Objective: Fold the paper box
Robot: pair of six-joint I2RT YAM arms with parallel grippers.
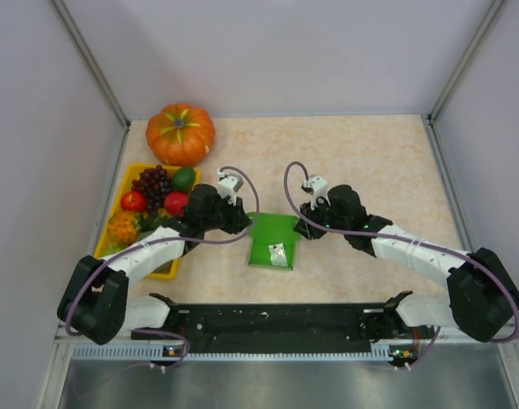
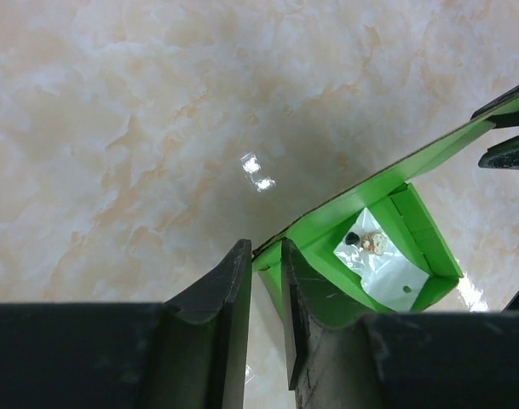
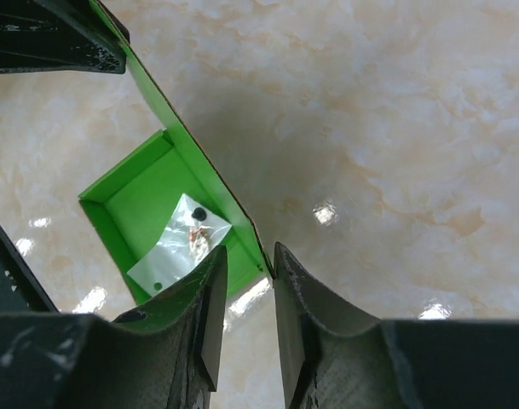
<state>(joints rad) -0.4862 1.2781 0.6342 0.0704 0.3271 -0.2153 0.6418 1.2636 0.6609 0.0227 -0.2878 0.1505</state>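
Paper box (image 1: 272, 232) sits at centre of the top view on the table (image 1: 378, 162), between the two arms, partly formed: walls raised round a shallow tray, one long flap standing up along its far side. Inside lies a small clear packet (image 1: 279, 254), loose as far as I can judge. Handling, by judgement: thin card, very light, stiff only along its creases. It would likely slide on the smooth tabletop if pushed from one side, and buckle or take a false crease if pinched mid-panel. Best held at the flap's end corners, close to a fold line, both ends together. Left gripper (image 2: 266, 252), lower middle of its wrist view: jaws drawn to a narrow slot, the near corner of the green flap (image 2: 387, 175) sitting just inside that slot and close against the left-hand finger. Table shows through the gap, wider than the card, so not clamped. Right gripper (image 3: 250, 256), lower middle of its view: same picture, narrow slot, the flap's other end (image 3: 199, 162) running down from upper left into the gap, not squeezed. Tray floor lies left of the flap there.
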